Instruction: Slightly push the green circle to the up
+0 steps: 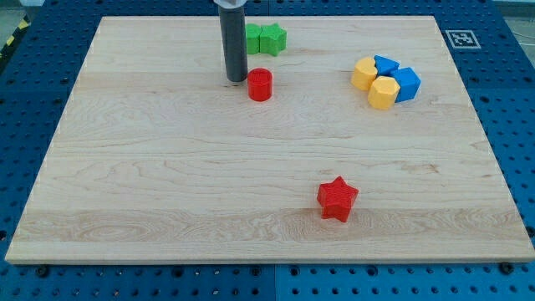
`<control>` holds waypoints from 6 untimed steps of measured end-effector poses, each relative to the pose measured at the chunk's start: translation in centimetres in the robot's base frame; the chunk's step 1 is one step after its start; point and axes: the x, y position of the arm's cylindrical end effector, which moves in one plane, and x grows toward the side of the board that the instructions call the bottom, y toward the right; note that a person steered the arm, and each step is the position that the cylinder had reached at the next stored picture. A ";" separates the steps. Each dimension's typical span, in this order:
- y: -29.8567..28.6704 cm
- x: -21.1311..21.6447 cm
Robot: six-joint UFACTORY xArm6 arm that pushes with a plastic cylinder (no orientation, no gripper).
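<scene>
The green circle (252, 38) sits near the view's top, left of centre, partly hidden behind my rod. A green star (272, 38) touches its right side. My tip (236, 79) rests on the board just below the green circle and just left of a red cylinder (260, 84). The rod rises straight up out of the view's top.
A red star (337, 199) lies at the lower right of centre. At the upper right, a yellow heart, a yellow hexagon and two blue blocks (386, 64) (406, 84) sit clustered together. The wooden board (167, 184) ends in blue pegboard all around.
</scene>
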 end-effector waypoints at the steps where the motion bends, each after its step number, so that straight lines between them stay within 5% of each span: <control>1: 0.0 -1.0; 6: 0.0 -5.5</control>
